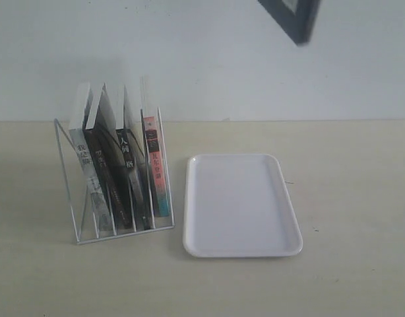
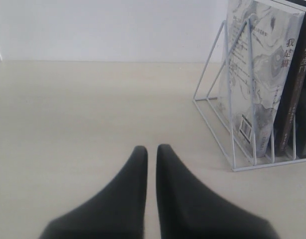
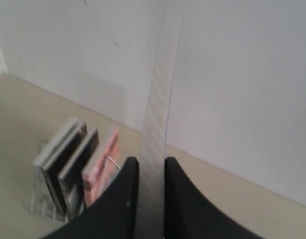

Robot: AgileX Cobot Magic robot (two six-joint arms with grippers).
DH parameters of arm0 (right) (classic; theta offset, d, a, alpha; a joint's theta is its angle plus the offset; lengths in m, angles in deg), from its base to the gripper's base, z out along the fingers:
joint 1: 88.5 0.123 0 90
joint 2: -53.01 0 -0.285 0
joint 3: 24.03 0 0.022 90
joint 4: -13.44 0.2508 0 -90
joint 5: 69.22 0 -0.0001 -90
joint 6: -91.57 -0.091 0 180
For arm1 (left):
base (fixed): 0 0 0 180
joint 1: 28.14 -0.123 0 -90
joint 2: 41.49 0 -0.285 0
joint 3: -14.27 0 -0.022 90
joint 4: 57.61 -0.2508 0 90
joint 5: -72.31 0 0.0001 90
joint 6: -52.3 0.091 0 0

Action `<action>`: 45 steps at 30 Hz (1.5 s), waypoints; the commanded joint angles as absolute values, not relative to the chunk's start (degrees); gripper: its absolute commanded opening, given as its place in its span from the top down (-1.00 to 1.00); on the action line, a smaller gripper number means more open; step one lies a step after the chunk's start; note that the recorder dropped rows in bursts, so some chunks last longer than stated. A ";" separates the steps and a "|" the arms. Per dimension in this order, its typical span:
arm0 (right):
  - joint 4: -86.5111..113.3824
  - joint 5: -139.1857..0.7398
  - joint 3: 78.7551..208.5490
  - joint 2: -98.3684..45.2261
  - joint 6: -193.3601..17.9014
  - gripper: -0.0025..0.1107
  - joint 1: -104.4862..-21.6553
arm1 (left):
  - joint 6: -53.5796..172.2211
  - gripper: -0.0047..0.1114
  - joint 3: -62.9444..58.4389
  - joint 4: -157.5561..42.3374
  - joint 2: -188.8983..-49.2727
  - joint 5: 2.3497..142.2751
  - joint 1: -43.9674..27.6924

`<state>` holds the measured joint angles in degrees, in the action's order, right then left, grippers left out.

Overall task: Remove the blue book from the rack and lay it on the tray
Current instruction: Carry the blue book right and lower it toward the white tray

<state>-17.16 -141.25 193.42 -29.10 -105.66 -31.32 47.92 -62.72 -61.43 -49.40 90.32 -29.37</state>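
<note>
The right hand (image 3: 150, 162) grips the blue book (image 3: 158, 99) edge-on above the rack (image 1: 123, 235) (left hand (image 2: 151, 152) nearly closed, empty).

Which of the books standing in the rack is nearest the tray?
The pink-and-teal-spined book, at the end of the rack next to the tray. The two black-spined books and the pale marbled book stand farther from it.

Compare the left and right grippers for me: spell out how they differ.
The left gripper holds nothing, its fingers nearly touching. The right gripper is clamped on the blue book, seen edge-on. The left gripper sits low near the table, with the rack close by. The right gripper is high, looking down on the rack. Both have black tapered fingers.
</note>
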 commanded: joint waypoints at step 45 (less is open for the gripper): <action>30.69 -83.32 134.70 -46.29 -9.83 0.96 -54.99 | 48.04 0.81 -62.94 -61.59 -49.27 89.87 -28.91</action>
